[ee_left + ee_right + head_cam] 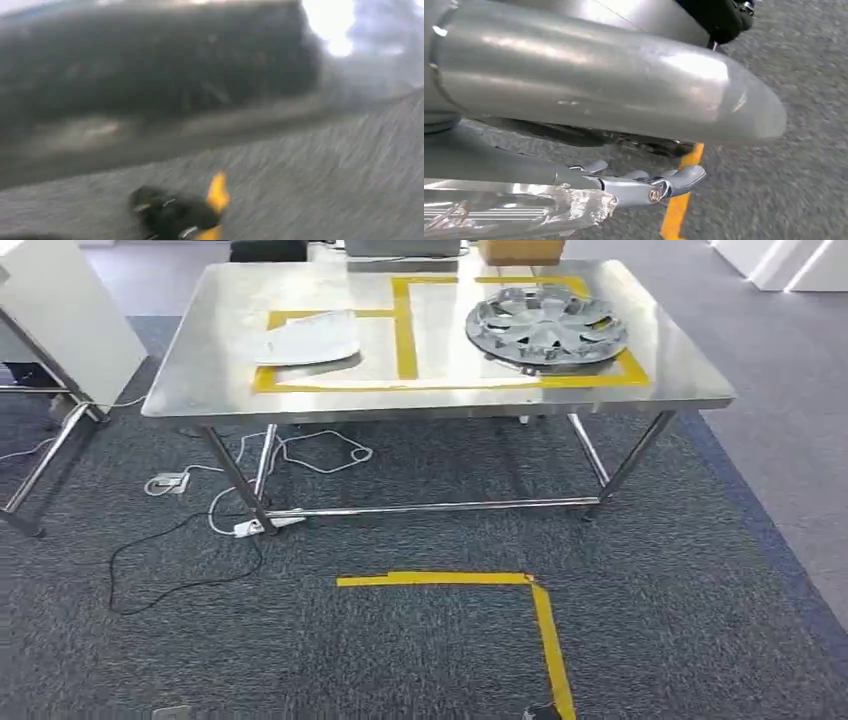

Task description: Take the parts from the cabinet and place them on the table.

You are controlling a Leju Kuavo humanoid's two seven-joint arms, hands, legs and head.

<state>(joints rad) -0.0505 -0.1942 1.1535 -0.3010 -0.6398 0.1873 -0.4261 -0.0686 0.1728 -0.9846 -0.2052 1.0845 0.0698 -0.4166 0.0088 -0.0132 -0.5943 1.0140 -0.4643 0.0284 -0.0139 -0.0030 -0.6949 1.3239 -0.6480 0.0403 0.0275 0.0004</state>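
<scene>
Steel table (200,370), hubcap (545,328) — left wrist view blurred, right hand (649,185) part-hidden

place: lab/test workspace | cues: steel table (200,390), yellow floor tape (548,630), loose cables (200,530), grey carpet (400,660)

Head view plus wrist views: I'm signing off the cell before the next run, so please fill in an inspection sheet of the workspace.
Surface: steel table, yellow tape marking two boxes on it.
Job's things: grey wheel cover in the right box; pale flat panel in the left box.
Clutter: cardboard box at the far edge.
Hands: right hand beside a crinkled clear wrap; grip cannot be told.
Cables: white and black cables and a power strip on the floor.
Surroundings: grey carpet with yellow floor tape; white board at left.
</scene>
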